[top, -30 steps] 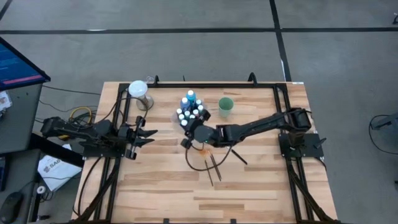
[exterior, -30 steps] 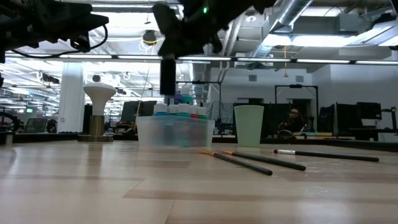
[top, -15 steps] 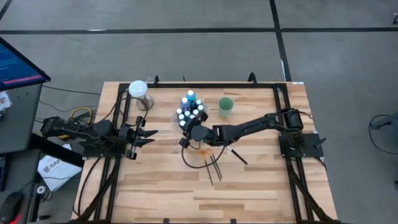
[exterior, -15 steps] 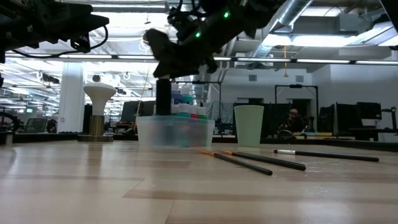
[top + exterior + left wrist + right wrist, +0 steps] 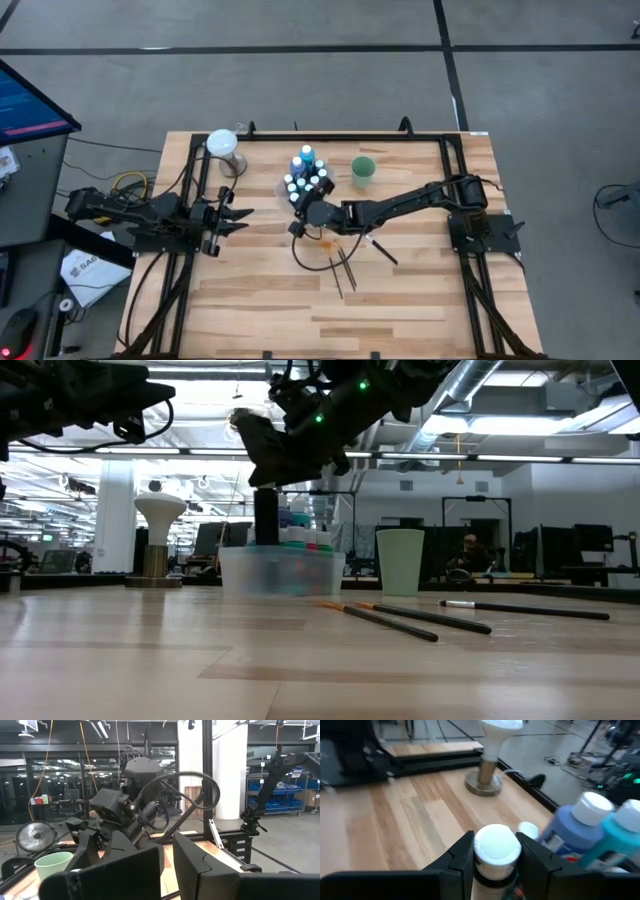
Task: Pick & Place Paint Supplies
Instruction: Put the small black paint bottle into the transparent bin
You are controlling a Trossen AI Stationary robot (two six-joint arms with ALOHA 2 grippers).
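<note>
clamped between the right gripper's (image 5: 495, 865) two dark fingers (image 5: 457, 857): a tiny white-capped paint bottle (image 5: 496, 851), held upright just above the near-left edge of the clear plastic tray (image 5: 282, 572) that holds the other small white-capped bottles (image 5: 305, 178) and two taller blue bottles (image 5: 580, 827). lying on the pale wooden table (image 5: 400, 300) just in front, well apart from the tray: three thin dark brushes (image 5: 420, 618), one orange-tipped, with a pale green cup (image 5: 400, 561) standing to the right of the tray. parked at the table's left edge, the left gripper (image 5: 235, 217), fingers spread and empty.
</note>
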